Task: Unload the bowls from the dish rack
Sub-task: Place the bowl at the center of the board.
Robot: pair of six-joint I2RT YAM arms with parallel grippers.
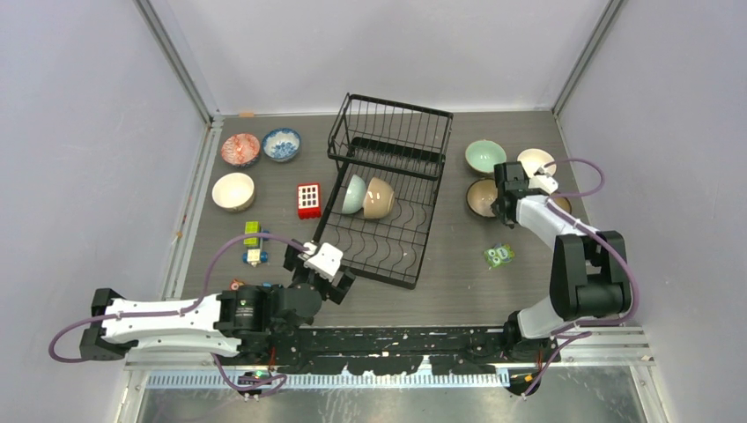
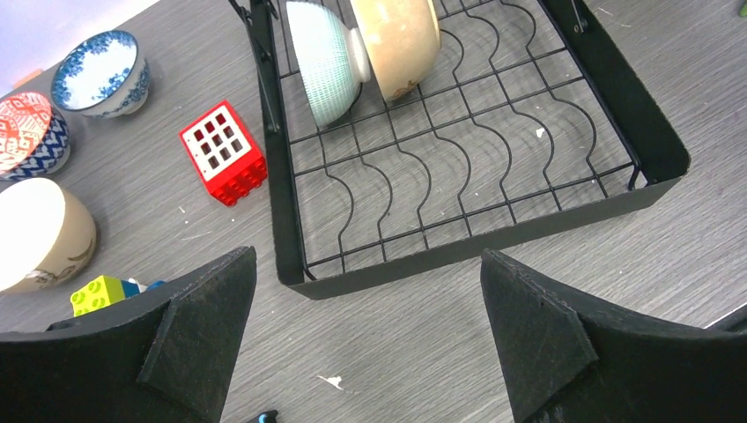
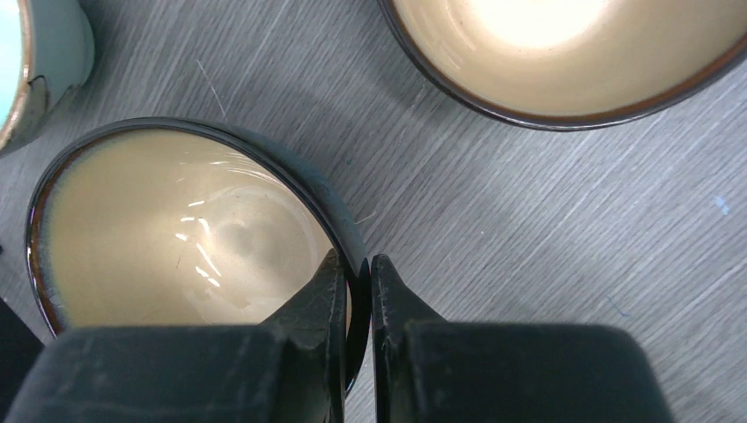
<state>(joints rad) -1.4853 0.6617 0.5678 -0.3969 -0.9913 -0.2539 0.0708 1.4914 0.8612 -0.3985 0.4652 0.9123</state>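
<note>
The black wire dish rack (image 1: 388, 207) stands mid-table and holds a pale green bowl (image 1: 353, 195) and a tan bowl (image 1: 379, 198), both on edge. They also show in the left wrist view, the green bowl (image 2: 321, 57) beside the tan bowl (image 2: 396, 35). My left gripper (image 1: 319, 266) is open and empty, just in front of the rack's near left corner (image 2: 295, 282). My right gripper (image 3: 357, 273) is shut on the rim of a dark bowl with a cream inside (image 3: 176, 229), right of the rack (image 1: 483, 197).
A pale green bowl (image 1: 485, 157), a cream bowl (image 1: 536, 161) and a brown-rimmed bowl (image 3: 564, 53) crowd the right gripper. Red patterned (image 1: 240, 149), blue-and-white (image 1: 282, 144) and cream (image 1: 233, 191) bowls sit far left. A red block (image 1: 308, 200) and toy blocks (image 1: 254, 233) lie left of the rack.
</note>
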